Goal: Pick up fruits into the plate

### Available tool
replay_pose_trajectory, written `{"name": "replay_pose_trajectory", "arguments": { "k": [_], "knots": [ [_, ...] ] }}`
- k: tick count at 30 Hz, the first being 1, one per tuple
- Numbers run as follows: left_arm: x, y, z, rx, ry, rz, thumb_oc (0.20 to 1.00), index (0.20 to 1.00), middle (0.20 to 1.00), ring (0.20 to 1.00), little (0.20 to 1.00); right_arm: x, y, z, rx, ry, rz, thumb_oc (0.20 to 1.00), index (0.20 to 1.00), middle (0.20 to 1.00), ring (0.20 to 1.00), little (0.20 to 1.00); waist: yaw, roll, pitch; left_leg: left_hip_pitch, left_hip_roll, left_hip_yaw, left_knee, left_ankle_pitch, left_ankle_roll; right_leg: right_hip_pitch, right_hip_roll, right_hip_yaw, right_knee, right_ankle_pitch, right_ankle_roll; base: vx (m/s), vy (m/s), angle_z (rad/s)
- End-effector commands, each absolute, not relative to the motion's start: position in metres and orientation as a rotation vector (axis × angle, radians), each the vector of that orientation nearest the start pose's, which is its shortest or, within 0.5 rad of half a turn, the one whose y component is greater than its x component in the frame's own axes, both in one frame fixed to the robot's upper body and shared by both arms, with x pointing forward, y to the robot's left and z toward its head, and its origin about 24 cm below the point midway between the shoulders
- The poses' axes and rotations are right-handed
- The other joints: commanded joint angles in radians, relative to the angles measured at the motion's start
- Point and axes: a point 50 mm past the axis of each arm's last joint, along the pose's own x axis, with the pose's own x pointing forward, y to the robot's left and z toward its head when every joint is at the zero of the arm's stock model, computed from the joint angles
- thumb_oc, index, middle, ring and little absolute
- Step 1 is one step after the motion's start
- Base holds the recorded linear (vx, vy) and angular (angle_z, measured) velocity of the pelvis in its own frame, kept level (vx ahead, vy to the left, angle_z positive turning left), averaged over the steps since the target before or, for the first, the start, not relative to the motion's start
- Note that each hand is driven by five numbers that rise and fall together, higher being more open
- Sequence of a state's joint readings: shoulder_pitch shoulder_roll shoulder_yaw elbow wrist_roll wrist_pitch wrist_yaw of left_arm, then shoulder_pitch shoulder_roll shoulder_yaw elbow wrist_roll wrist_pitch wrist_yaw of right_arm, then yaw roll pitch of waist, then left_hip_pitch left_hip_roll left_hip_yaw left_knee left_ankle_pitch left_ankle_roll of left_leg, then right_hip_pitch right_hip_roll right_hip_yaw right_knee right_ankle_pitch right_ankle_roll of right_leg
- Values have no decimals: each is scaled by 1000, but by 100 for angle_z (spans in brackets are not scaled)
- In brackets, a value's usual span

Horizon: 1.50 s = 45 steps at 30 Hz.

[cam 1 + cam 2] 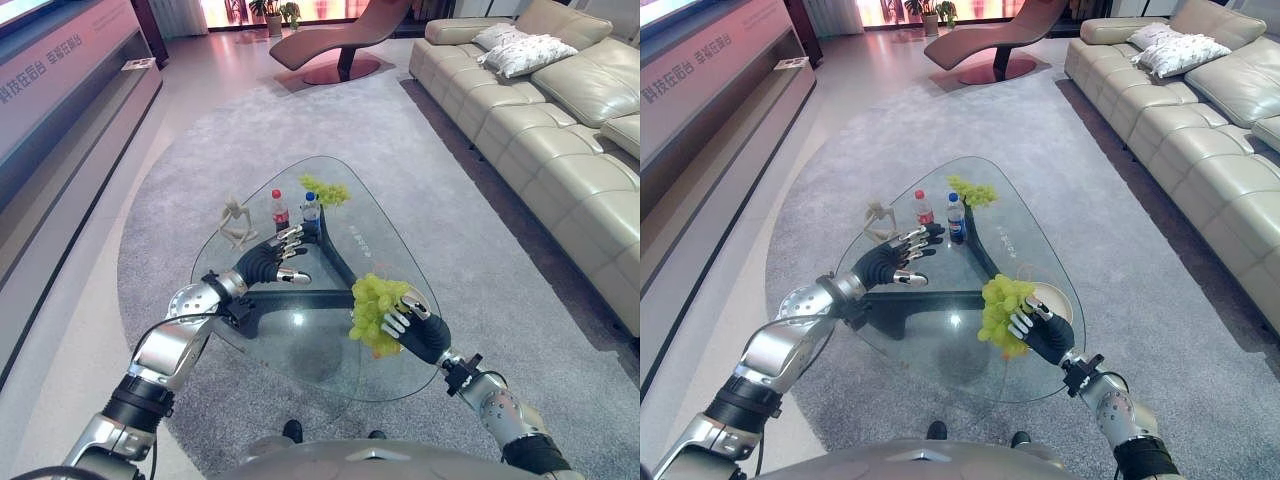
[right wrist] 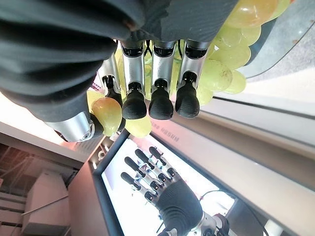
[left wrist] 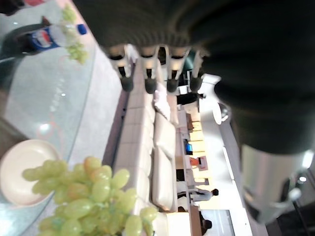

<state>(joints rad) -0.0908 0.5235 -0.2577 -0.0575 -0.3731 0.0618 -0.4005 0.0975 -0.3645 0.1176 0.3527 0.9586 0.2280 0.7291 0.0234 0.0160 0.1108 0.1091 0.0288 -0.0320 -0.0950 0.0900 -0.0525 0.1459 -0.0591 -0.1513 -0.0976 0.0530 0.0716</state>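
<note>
Right robot hand (image 1: 418, 327) – curled round grapes (image 1: 377, 306) | lifted beside plate (image 1: 1057, 301)

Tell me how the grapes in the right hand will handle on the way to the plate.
The grapes probably hang floppy, the bunch drooping around the right hand. Single berries may drop or bruise if squeezed. Any that land on the plate could roll.
</note>
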Motion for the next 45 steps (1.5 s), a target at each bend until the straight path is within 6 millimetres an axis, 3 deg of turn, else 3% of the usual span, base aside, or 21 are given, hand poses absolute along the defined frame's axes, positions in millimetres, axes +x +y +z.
{"name": "replay_pose_trajectory", "arguments": {
  "k": [1,9,16,20,27,32,35,41,43,45],
  "knots": [
    [267,181,81,152,-17,-557,1000,1000,1000,1000,1000,228,-206,0,681,193,552,200,200,200,200,200,1,-36,37,94,-11,48,52,-205,13,40,-48,-19,33,-93,50,0,0,0],
    [251,218,46,169,166,-402,1000,1000,1000,1000,1000,231,-233,0,538,228,408,200,200,200,200,200,37,-66,80,72,-12,45,81,-214,14,32,-45,-13,46,-97,47,33,-42,0],
    [233,251,-5,187,405,-270,1000,1000,1000,1000,1000,244,-255,4,458,207,230,200,200,200,200,200,87,-80,154,9,-8,11,120,-212,14,-9,-42,-33,71,-89,47,-45,-84,12],
    [220,259,-33,190,512,-225,1000,1000,1000,1000,1000,251,-265,6,407,227,164,200,200,200,200,200,94,-67,180,-13,-11,-1,129,-210,12,-26,-43,-42,77,-88,45,-28,-22,18],
    [218,247,-61,171,577,-177,1000,1000,1000,1000,1000,276,-278,18,275,237,89,200,200,200,200,200,93,-16,244,-61,-22,-24,131,-194,4,-73,-46,-48,93,-91,37,-99,45,12],
    [226,242,-63,165,572,-168,1000,1000,1000,1000,1000,290,-282,29,233,221,62,200,200,200,200,200,90,3,277,-89,-30,-39,138,-189,2,-105,-51,-52,114,-98,32,-102,37,7],
    [238,237,-58,149,536,-165,1000,1000,1000,1000,1000,306,-294,47,181,190,21,200,200,200,200,200,82,28,322,-140,-39,-53,147,-173,0,-156,-56,-56,134,-98,24,-197,68,12],
    [247,231,-54,145,499,-163,1000,1000,1000,1000,1000,320,-311,69,151,139,-36,200,200,200,200,200,77,53,371,-193,-50,-65,153,-156,2,-215,-62,-63,158,-95,14,-143,26,2],
    [253,229,-51,150,476,-164,1000,1000,1000,1000,1000,330,-320,90,153,91,-69,200,200,200,200,200,71,68,403,-231,-55,-68,151,-140,2,-265,-64,-64,178,-92,10,-197,10,1],
    [255,227,-50,151,473,-165,1000,1000,1000,1000,1000,332,-322,96,151,77,-80,200,200,200,200,200,68,73,409,-246,-57,-68,154,-135,3,-286,-65,-64,187,-89,9,-119,14,-1]
  ]
}}
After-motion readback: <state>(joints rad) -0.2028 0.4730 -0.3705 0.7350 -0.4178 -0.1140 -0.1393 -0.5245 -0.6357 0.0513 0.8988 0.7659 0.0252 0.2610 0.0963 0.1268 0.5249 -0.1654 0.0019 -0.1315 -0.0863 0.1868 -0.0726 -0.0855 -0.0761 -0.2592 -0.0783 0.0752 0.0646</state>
